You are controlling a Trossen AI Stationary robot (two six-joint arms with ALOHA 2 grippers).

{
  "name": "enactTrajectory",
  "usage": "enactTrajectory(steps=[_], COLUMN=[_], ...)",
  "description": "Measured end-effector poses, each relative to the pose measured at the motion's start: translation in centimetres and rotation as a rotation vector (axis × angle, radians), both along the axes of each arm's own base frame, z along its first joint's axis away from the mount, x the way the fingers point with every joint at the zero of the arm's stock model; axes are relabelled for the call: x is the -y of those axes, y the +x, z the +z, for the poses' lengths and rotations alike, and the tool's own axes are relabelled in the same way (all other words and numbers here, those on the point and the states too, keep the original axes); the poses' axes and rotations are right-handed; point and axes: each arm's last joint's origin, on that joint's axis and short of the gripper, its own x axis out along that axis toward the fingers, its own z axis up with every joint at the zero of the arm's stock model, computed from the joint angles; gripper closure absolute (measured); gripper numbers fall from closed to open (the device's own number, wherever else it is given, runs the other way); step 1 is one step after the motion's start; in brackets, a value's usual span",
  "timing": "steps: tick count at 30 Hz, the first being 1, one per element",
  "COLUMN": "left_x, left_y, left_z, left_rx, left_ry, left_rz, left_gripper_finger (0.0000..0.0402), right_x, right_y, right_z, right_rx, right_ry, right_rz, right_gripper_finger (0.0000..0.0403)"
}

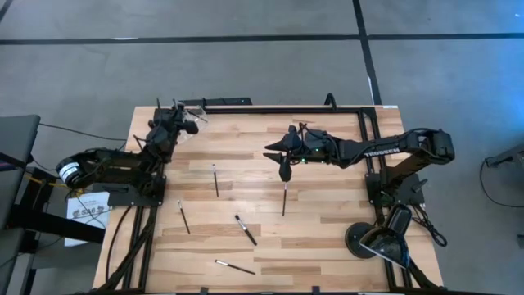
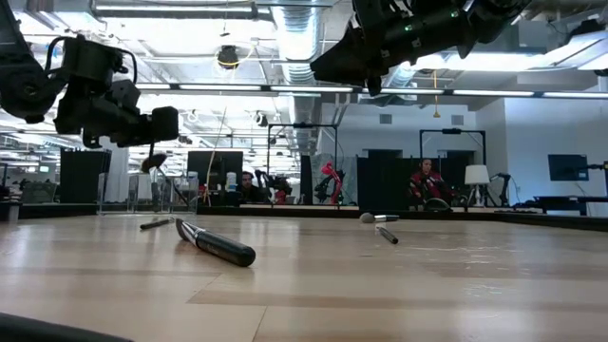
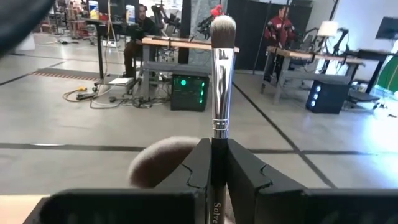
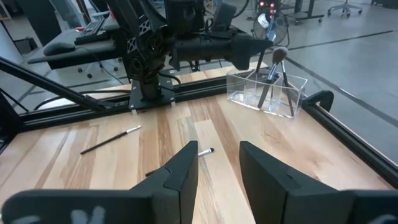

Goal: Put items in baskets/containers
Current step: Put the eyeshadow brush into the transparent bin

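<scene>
Left gripper (image 1: 190, 120) sits raised over the far left corner of the table (image 1: 327, 238), pinching a brush (image 3: 220, 81) between its fingers (image 3: 198, 168); in the left wrist view the brush stands straight out from the pressed-together fingers, silvery ferrule and pale rounded bristle tip pointing away, with a blurred fluffy brush head below and behind it. In the right wrist view the clear container (image 4: 268, 92) stands at that same far corner, just beside the black frame rail, and already holds at least 2 brushes leaning inside, heads up; the left arm's gripper hovers just above it. Right gripper (image 1: 284, 170) hangs over the middle of the table, fingers (image 4: 183, 171) spread apart with nothing between them, well apart from the container. Directly below and in front of it a loose brush (image 1: 284, 199) lies flat on the wood. 4 more brushes lie scattered on the near half: 1 left of centre (image 1: 215, 179), 1 further left (image 1: 184, 217), a thicker dark 1 (image 1: 246, 230) near the middle, and 1 closest to the front edge (image 1: 235, 266). A round black lamp base (image 1: 363, 240) rests at the near right corner. Low view shows both arms up off the table and people seated in the room behind.
</scene>
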Motion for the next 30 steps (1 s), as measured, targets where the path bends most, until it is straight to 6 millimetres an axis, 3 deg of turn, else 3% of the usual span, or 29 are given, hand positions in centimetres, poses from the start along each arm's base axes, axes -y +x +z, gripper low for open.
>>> enactTrajectory(steps=[14, 30], left_x=[0.1, 0.2], left_y=[-0.5, -1.1], left_z=[-0.4, -0.9], left_rx=[-0.02, -0.091], left_ry=[-0.011, -0.03], left_rz=[-0.008, 0.187], left_gripper_finger=[0.0372, 0.0372], right_x=[0.0, -0.2], right_y=[0.0, 0.0], right_z=[0.0, -0.3], right_rx=[-0.005, -0.029], right_ry=[-0.014, -0.016], right_rz=[0.004, 0.011], right_gripper_finger=[0.0295, 0.0295])
